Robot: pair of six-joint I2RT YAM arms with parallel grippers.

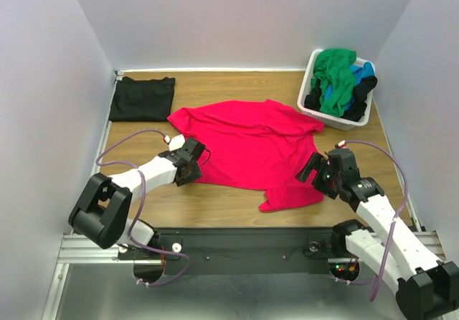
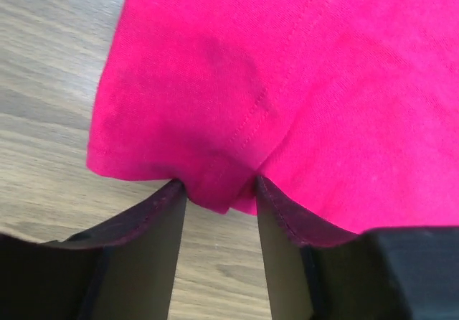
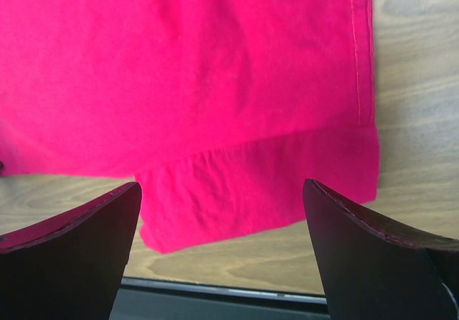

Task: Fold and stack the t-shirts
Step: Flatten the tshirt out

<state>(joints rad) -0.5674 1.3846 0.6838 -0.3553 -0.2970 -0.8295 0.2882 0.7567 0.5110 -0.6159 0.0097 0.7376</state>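
A large pinkish-red t-shirt (image 1: 251, 144) lies spread on the wooden table, its lower right corner folded under toward the front. My left gripper (image 1: 195, 163) is at the shirt's left edge. In the left wrist view its jaws (image 2: 220, 187) stand half closed, and a bunched fold of the red shirt (image 2: 287, 83) sits between the tips, touching both. My right gripper (image 1: 320, 176) hovers at the shirt's right front edge. It is wide open (image 3: 222, 184), with the folded red hem (image 3: 251, 205) lying between and beyond its fingers. A folded black t-shirt (image 1: 142, 97) rests at the far left.
A white laundry basket (image 1: 337, 123) stands at the far right corner, holding green (image 1: 337, 76), blue (image 1: 366, 69) and black (image 1: 362, 94) shirts. White walls close in the table on three sides. The arms' black mounting rail (image 1: 244, 237) runs along the near edge.
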